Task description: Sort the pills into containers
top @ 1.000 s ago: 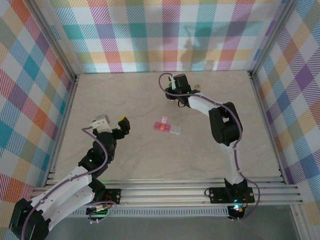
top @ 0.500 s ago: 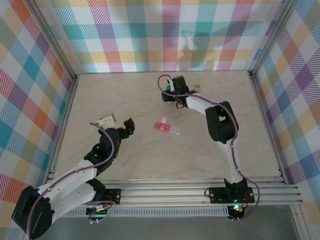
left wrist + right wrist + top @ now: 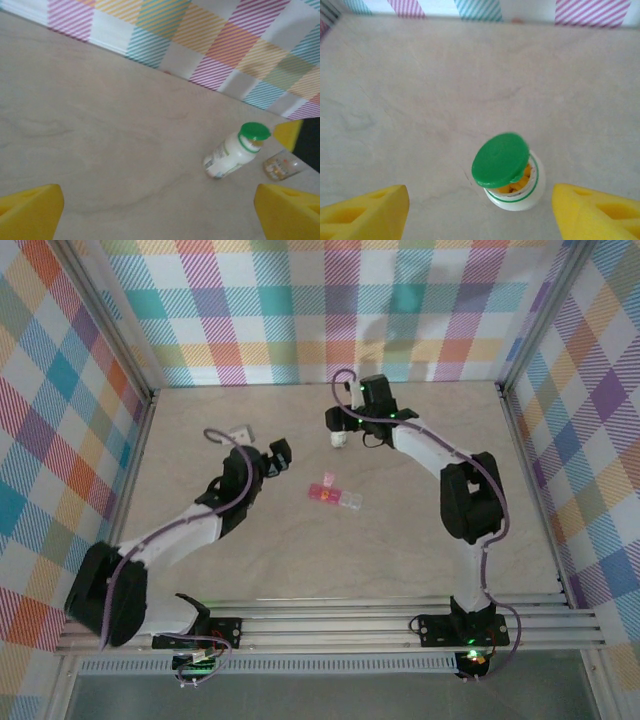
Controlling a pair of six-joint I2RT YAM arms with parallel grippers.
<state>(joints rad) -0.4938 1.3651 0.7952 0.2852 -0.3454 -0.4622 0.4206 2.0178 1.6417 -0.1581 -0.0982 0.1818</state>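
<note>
The small flat pink plastic pill-box strip (image 3: 335, 496) lies at the middle of the table (image 3: 300, 560). Farther back stands the white plastic bottle with a green lid (image 3: 340, 438); a small clear jar (image 3: 280, 167) sits right of that.

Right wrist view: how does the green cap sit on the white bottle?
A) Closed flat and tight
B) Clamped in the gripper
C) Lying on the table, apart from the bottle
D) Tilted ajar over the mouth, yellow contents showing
D: the green cap sits tilted over the mouth of the white bottle, with yellow pills showing in the gap beneath it.
</note>
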